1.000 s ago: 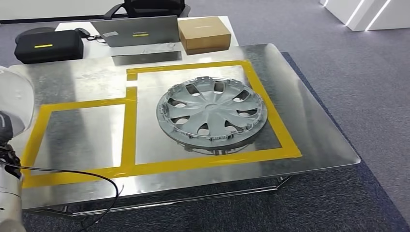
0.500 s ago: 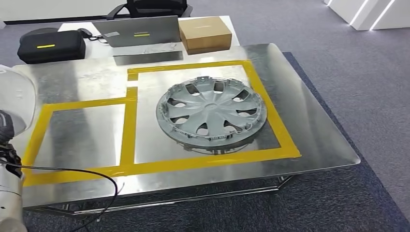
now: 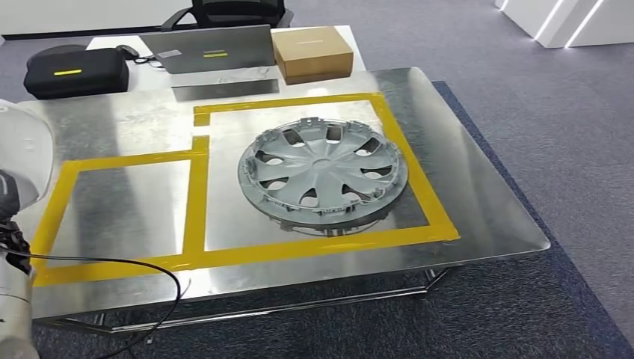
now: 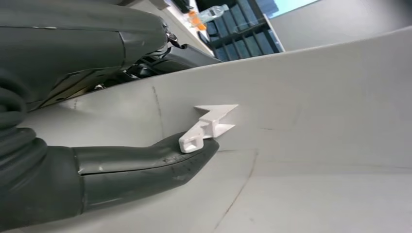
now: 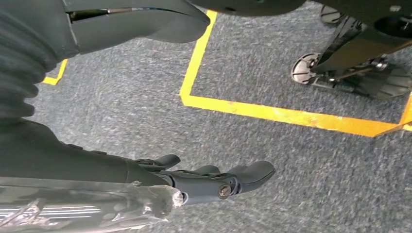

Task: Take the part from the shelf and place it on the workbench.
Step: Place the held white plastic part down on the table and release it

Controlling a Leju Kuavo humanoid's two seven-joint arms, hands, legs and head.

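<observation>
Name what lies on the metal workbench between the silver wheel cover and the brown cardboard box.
In the head view, a strip of yellow tape crosses bare metal workbench between the silver wheel cover and the brown cardboard box.

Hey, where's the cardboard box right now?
In the head view, the cardboard box sits on the white desk behind the metal workbench, just right of the laptop.

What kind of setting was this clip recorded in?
Probably an office turned robot test area: a metal workbench marked with yellow tape holds a hubcap, with a laptop and cardboard box on a desk behind.
</observation>
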